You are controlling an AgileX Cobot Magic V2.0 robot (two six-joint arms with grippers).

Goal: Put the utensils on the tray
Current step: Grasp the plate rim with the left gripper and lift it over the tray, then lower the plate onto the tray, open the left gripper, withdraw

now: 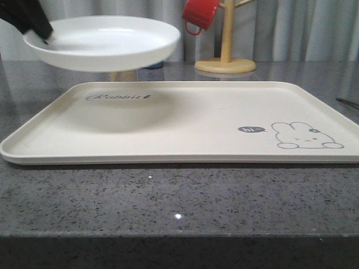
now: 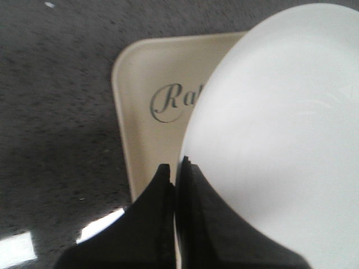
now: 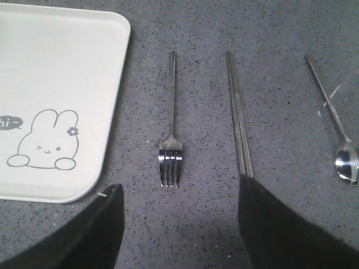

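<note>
My left gripper (image 2: 176, 163) is shut on the rim of the round white plate (image 1: 104, 40), which hangs level above the far left part of the cream tray (image 1: 185, 120). In the left wrist view the plate (image 2: 280, 129) covers part of the tray's "Rabbit" lettering (image 2: 146, 84). My right gripper (image 3: 179, 190) is open above the grey counter, just short of the fork's tines. The silver fork (image 3: 171, 134), the pair of flat chopsticks (image 3: 238, 115) and the spoon (image 3: 336, 129) lie side by side on the counter beside the tray's rabbit corner (image 3: 56, 95).
A wooden mug tree (image 1: 225, 56) stands behind the tray with a red mug (image 1: 199, 14) hanging from it. The speckled grey counter (image 1: 179, 207) runs in front of the tray to the table's near edge.
</note>
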